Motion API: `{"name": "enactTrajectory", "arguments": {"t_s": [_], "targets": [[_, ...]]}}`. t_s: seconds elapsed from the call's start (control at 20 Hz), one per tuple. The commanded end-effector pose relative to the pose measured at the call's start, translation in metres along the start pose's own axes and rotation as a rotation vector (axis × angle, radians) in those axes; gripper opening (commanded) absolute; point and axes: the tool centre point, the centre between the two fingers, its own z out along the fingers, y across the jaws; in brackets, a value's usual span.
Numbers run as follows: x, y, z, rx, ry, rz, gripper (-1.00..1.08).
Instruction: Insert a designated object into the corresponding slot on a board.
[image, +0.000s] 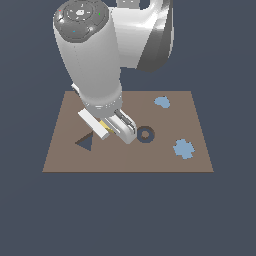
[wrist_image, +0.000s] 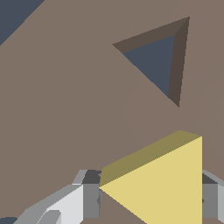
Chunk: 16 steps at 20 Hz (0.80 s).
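The arm is leaning low over the brown board (image: 125, 160), tilted toward the triangular slot (image: 86, 143) so its load can line up with it. The gripper (image: 111, 129) is pinching the yellow triangle (wrist_image: 166, 183) between its fingers (wrist_image: 70, 203), carrying it just beside the slot, apparently not yet over it.

You had two blue blobs, one far (image: 161, 102), one nearer (image: 183, 148), and a round ring-shaped hole (image: 145, 134) between.
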Motion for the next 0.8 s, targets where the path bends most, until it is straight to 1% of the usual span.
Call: {"name": "enactTrajectory", "arguments": {"t_s": [0.0, 0.15, 0.35, 0.55, 0.75], "targets": [[0.021, 0.001, -0.001, 0.0, 0.0, 0.027, -1.0], [0.042, 0.003, -0.002, 0.0, 0.0, 0.054, -1.0], [0.062, 0.005, -0.002, 0.0, 0.0, 0.081, -1.0], [0.077, 0.006, -0.003, 0.0, 0.0, 0.099, -1.0], [0.085, 0.007, -0.003, 0.0, 0.0, 0.11, -1.0]]}}
